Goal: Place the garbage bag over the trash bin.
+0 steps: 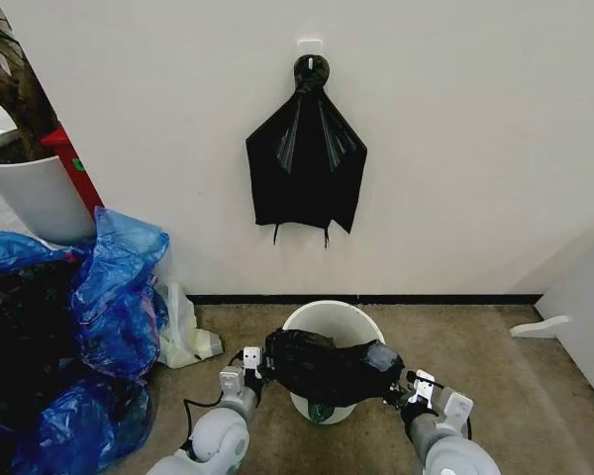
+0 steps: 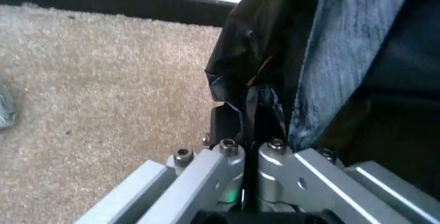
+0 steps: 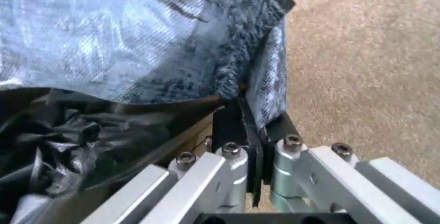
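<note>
The black garbage bag (image 1: 329, 368) hangs stretched between my two grippers, over the near half of the cream-white trash bin (image 1: 327, 322), which stands on the carpet by the wall. My left gripper (image 1: 254, 361) is shut on the bag's left edge, and its wrist view shows the garbage bag (image 2: 323, 69) pinched between the closed fingers (image 2: 230, 128). On the other side my right gripper (image 1: 408, 388) is shut on the bag's right edge; there the glossy garbage bag (image 3: 131, 44) is clamped in the fingers (image 3: 230, 126).
A fan-shaped black plastic bundle (image 1: 306, 163) hangs on a wall hook above the bin. Blue plastic bags (image 1: 99, 327) pile up at the left, beside a white plant pot (image 1: 35, 193). A pale bag (image 1: 183, 332) lies left of the bin. White furniture (image 1: 584, 307) stands at the right.
</note>
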Robot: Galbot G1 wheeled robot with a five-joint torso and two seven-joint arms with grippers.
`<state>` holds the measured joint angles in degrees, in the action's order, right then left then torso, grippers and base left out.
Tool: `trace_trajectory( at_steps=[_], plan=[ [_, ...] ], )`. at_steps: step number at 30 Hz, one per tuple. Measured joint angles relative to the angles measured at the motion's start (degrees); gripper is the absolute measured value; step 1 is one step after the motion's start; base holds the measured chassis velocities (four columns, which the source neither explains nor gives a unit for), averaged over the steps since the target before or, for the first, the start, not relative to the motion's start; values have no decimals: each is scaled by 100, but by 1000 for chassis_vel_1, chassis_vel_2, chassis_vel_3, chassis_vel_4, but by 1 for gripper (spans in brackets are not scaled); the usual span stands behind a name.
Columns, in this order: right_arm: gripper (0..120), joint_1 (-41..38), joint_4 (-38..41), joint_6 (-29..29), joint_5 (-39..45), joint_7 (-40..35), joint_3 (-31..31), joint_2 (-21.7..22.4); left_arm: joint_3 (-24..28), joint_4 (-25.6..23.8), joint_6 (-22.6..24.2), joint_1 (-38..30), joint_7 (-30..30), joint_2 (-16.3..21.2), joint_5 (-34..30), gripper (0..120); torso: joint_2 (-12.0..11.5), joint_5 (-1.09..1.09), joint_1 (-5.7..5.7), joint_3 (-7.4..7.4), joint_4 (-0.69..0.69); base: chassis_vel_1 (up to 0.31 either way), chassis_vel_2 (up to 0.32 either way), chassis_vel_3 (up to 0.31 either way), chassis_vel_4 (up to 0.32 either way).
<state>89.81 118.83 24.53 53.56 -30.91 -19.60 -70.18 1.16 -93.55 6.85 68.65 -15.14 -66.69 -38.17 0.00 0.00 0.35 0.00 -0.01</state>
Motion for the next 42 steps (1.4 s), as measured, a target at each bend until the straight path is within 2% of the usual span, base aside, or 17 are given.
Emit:
trace_trajectory(
  at_steps=[9,12,13,15,16,18,20,22,27,28,30,33,36,37,40,42],
  plan=[
    [0,-63,-79,149,-224,192,17,21,-65,26,70,-1,164,5,18,0,0,0,0,0,0,0,0,0,0],
    [12,80,103,232,-363,170,27,40,-68,-29,-218,52,49,27,182,1,0,-1,0,-1,-1,0,0,0,0],
    [12,80,103,232,-363,170,27,40,-68,-29,-218,52,49,27,182,1,0,-1,0,-1,-1,0,0,0,0],
    [19,168,239,272,-399,87,48,37,-65,-33,-520,93,6,55,438,12,0,-1,0,-1,-1,0,0,0,0],
    [21,182,265,273,-402,73,53,35,-65,-44,-551,107,11,70,492,13,0,-1,0,-1,-1,0,0,0,0],
    [33,260,412,299,-451,3,96,23,-68,-161,-598,190,68,143,661,23,0,0,0,-1,0,0,0,0,0],
    [36,295,468,304,-495,-13,118,24,-79,-199,-598,223,87,164,704,26,0,-1,0,-1,-1,0,0,0,0],
    [44,338,530,322,-545,-39,144,28,-129,-266,-597,297,155,207,768,34,1,-1,0,-1,-1,0,0,0,0],
    [66,440,651,340,-624,-129,166,35,-492,-501,-538,652,720,375,827,55,1,1,0,-1,0,0,0,0,0],
    [66,440,651,340,-624,-129,166,35,-492,-501,-538,652,720,375,827,55,1,1,0,-1,0,0,0,0,0],
    [72,514,710,340,-700,-130,178,37,-589,-558,-574,766,914,409,807,63,1,-1,0,-1,0,0,0,0,0],
    [87,617,767,308,-900,-105,195,32,-676,-623,-702,885,1266,456,748,77,1,0,0,-1,0,0,0,0,0],
    [88,641,781,298,-934,-94,198,31,-689,-630,-725,899,1345,468,736,81,1,-1,0,-1,0,0,0,0,0],
    [94,659,792,288,-960,-83,203,30,-695,-634,-741,908,1399,475,733,86,1,0,0,-1,0,0,0,0,0],
    [100,759,848,229,-1102,35,213,28,-722,-677,-803,958,1547,511,734,98,1,-1,0,-1,-1,0,0,0,0],
    [100,845,910,150,-1265,180,215,22,-739,-770,-818,1025,1581,551,730,100,1,0,0,-1,-1,0,0,0,0]
  ],
)
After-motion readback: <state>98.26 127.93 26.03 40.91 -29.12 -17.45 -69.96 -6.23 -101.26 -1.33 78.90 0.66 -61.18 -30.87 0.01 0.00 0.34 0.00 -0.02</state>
